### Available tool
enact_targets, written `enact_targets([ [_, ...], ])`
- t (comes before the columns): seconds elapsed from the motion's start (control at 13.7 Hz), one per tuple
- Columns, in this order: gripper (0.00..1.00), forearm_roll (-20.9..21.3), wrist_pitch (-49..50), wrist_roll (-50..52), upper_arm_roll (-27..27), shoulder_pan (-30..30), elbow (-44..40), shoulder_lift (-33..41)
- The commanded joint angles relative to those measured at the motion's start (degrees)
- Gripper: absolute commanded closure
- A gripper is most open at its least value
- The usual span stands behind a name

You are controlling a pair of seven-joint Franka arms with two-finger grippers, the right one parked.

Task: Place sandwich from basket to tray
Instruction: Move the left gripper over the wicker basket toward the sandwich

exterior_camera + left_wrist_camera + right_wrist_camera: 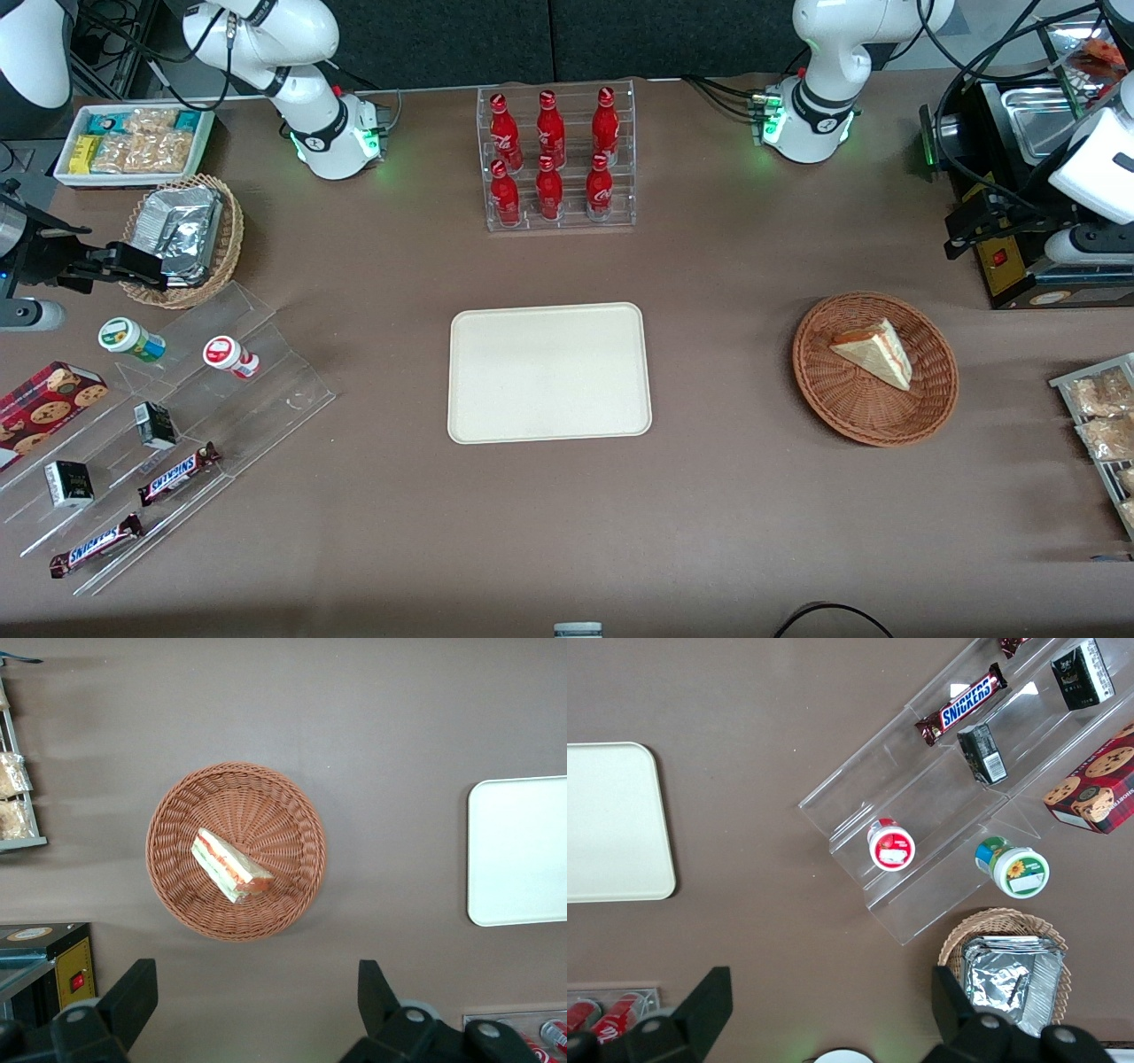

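The desk (pixel 753 496) held one sandwich (pixel 875 351), two baskets (pixel 875 369) and one tray (pixel 549 372). Six red bottles (pixel 551 158) stood in a clear rack (pixel 560 218). The claws were two, one with its two fingers (pixel 133 997) spread wide above the desk near the sandwich's basket.

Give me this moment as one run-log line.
stage: pre-grasp | gripper: open, high above table beside basket | triangular white-bread sandwich: in reddish-brown wicker basket | cream rectangular tray: bare

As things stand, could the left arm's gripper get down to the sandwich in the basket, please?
Probably yes: the gripper, jaws open, hangs above the table beside the basket; the sandwich lies uncovered, with nothing over it.
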State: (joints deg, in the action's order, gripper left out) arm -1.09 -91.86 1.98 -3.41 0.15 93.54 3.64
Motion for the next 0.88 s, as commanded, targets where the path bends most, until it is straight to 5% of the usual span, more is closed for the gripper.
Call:
enact_targets([
  [0.0,0.0,1.0,1.8,-0.1,0.2,-0.2,-1.4,-0.6],
  [0.44,0.0,0.8,1.9,1.0,0.6,4.1,-0.5,-3.5],
  [0.8,0.0,1.3,0.3,34.7,0.4,3.6,0.2,-12.9],
])
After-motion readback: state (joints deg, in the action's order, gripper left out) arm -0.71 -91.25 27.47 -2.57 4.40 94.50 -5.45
